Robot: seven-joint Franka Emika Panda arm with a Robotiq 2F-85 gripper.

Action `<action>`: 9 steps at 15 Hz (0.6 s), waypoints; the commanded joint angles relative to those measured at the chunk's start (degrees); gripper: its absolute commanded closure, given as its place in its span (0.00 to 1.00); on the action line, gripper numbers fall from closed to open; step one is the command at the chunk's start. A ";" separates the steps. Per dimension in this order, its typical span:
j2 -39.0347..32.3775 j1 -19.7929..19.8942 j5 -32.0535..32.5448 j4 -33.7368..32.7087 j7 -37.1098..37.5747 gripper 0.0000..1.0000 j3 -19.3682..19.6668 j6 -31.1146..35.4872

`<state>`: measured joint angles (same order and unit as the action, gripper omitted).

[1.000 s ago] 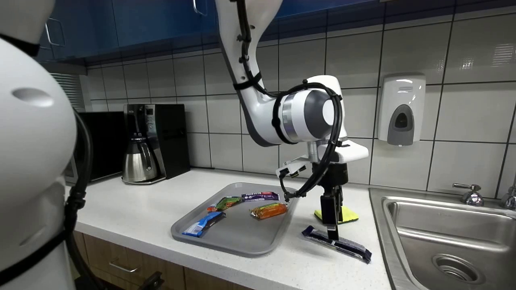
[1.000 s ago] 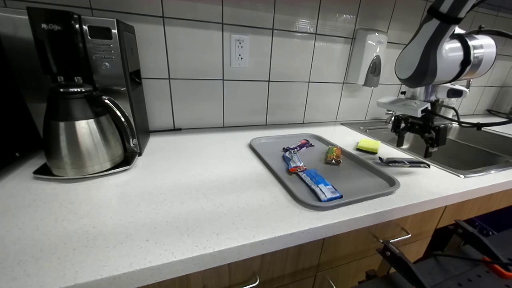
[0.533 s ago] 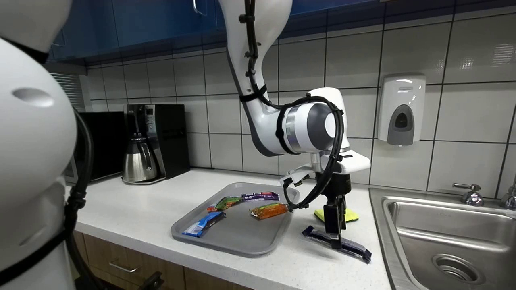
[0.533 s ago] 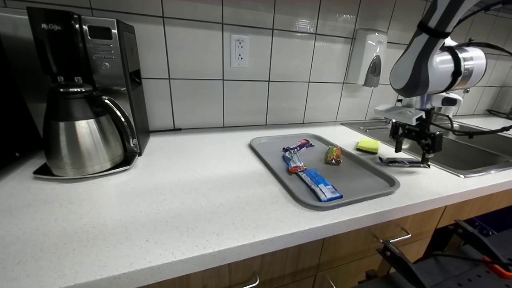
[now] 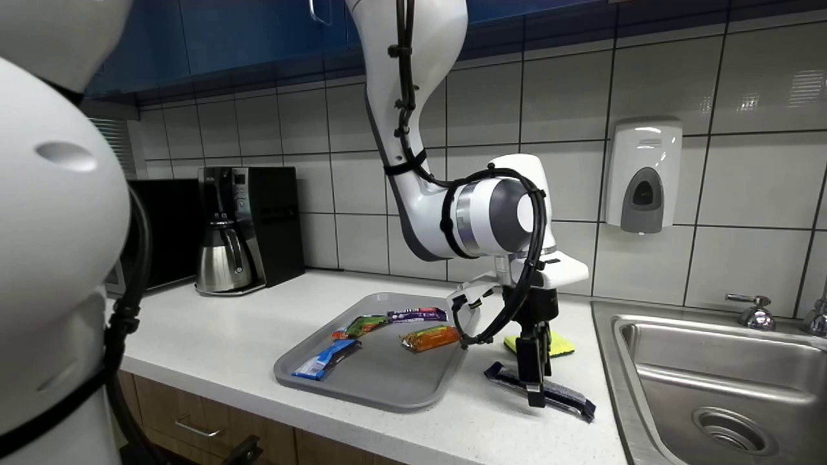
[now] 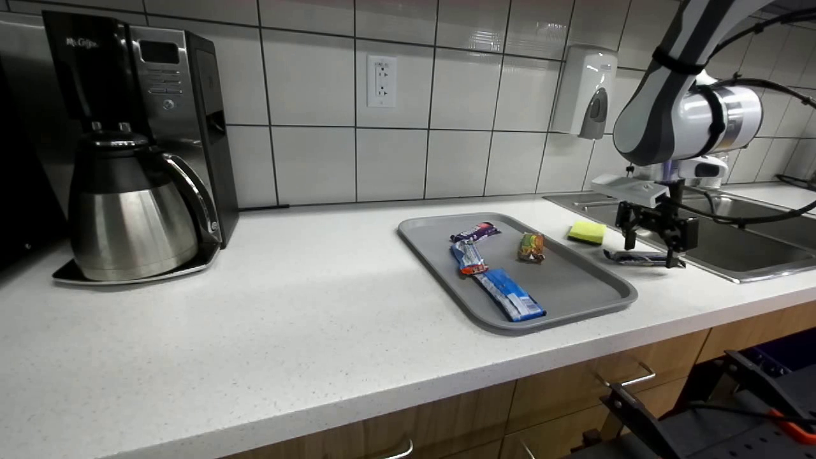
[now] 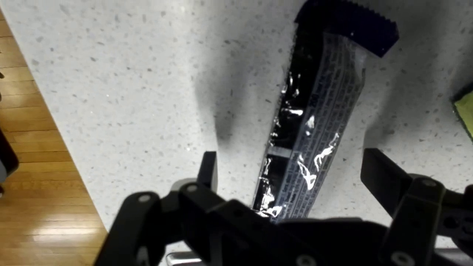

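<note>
Driving this one remotely, and my gripper (image 7: pixel 290 162) is spread wide with nothing in it — in the wrist view I can see counter (image 7: pixel 147 111) between the fingers (image 7: pixel 207 168) and the wrapped bar (image 7: pixel 314 122) on both sides, so neither one looks to be touching it. The bar's lying on the counter right under the gripper, and both exterior views put it on the strip between the gray tray (image 5: pixel 381 374) and the sink (image 5: pixel 621 387), with the yellow sponge (image 5: pixel 562 345) near it, wall side.

The bit that counts is how the bar lies to the jaws: its long axis runs nearly square to the line they'd close along, one finger off each long side, pretty much centered in the gap. It does lean a little — the crimped navy end tips toward the sponge side. The other end is hidden behind the gripper in the wrist view. The tips sit low, close to the counter.
</note>
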<state>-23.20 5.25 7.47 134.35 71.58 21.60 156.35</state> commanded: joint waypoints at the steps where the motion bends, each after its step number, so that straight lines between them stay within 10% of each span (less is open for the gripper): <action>1: -0.96 -1.49 -1.14 -0.62 0.60 0.00 0.95 0.70; 9: -0.76 -1.75 -2.74 -0.82 0.14 0.00 0.80 0.54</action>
<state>-23.87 4.35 5.76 134.06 71.58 21.68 156.57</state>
